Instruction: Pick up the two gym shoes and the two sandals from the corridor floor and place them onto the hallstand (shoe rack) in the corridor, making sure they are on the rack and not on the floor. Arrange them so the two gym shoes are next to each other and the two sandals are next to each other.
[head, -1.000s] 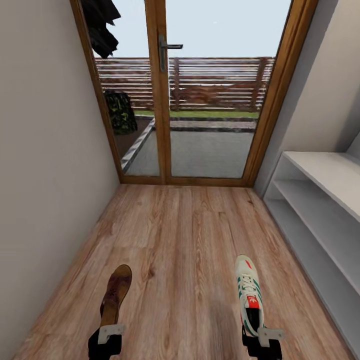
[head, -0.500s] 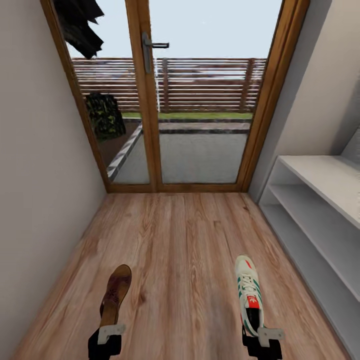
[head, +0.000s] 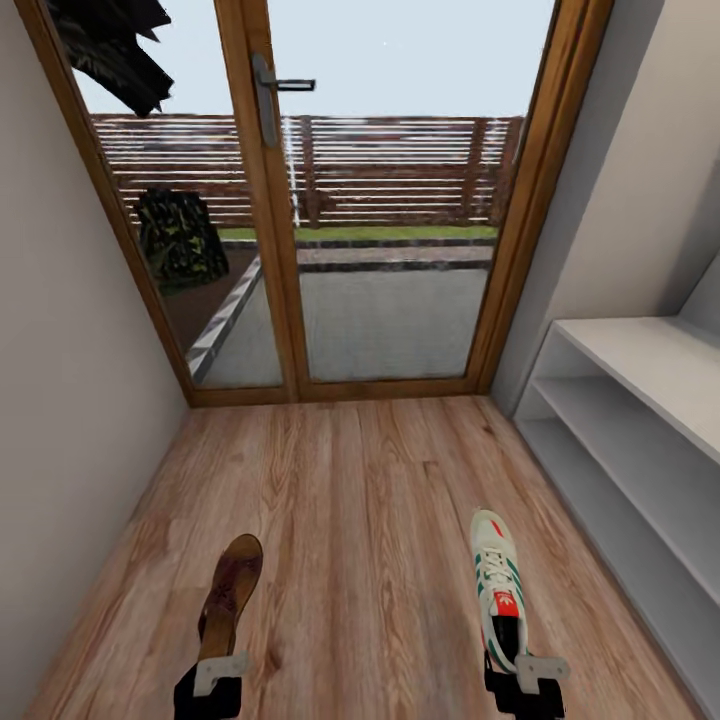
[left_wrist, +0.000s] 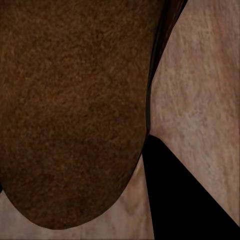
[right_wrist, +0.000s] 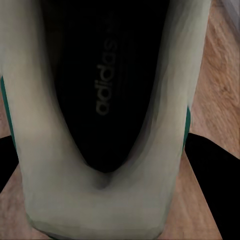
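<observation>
A: We face a narrow corridor: wood-plank floor (head: 370, 480), a glazed door (head: 330, 200) ahead, and the pale shoe rack (head: 640, 400) along our right wall.

B: Where are the shoes?

A: The sandal (head: 228, 595) is held at its heel by the left gripper (head: 210, 685); the gym shoe (head: 500, 590) is held at its heel by the right gripper (head: 525, 680). Both shoes extend forward from the jaws, long axes pointing toward the door.

B: Jaw state?

A: We judge each pair closed on its shoe but held wide apart by the heel: the wrist views show the sandal (left_wrist: 70, 110) and the gym shoe (right_wrist: 105, 100) tight against the camera.

B: Which relation governs the coming move?

A: The rack lies to the right of both shoes, its length parallel to them. The right arm is nearer, so we judge the gym shoe goes first, carried sideways onto a shelf.
</observation>
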